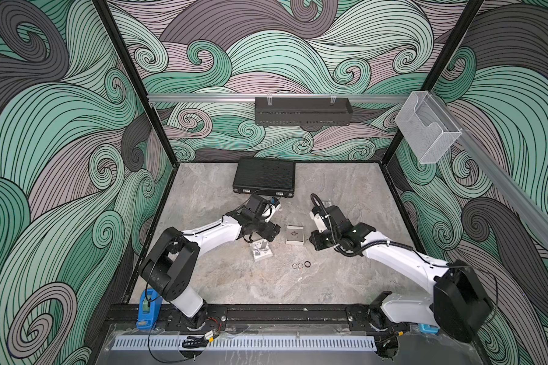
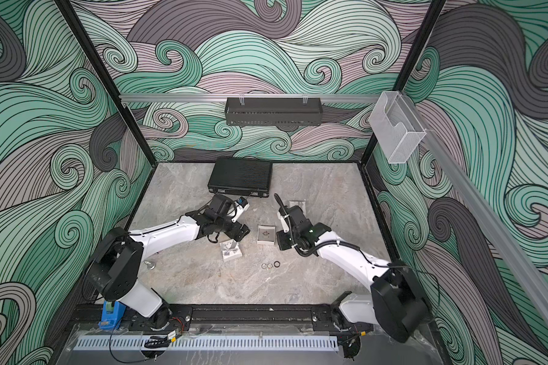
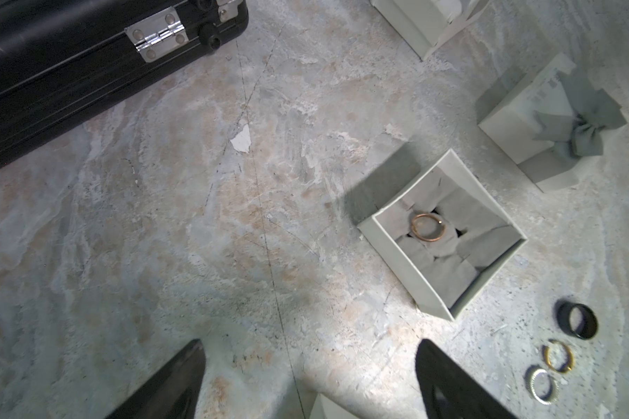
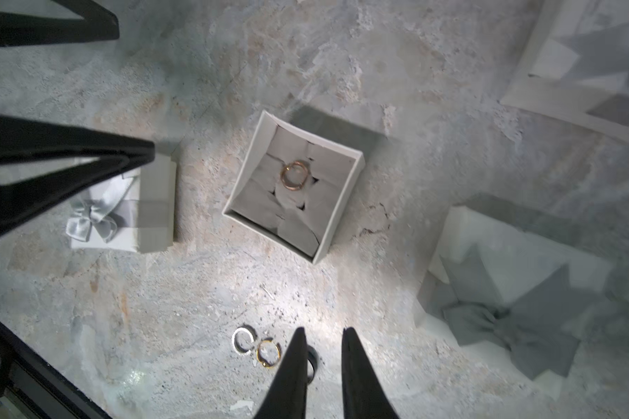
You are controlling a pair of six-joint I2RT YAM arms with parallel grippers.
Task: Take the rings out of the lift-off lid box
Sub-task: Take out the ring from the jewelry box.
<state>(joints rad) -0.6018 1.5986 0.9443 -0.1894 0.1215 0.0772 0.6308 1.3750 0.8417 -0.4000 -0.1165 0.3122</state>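
The right claw [image 4: 324, 331], tips slightly parted and empty, hangs by three rings [image 4: 258, 353] on the desk [image 4: 124, 290]. The boxed ring [image 4: 294, 175] lies straight up-frame. The left claw [image 3: 310, 344] is spread.

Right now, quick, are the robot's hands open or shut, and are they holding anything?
Left gripper: open wide, empty.
Right gripper: open a little, holding nothing.

Table [image 1: 234, 284] lies bare around the open box [image 1: 295, 235]; bowed box [image 1: 260, 251] and loose rings [image 1: 301, 265] sit near it.
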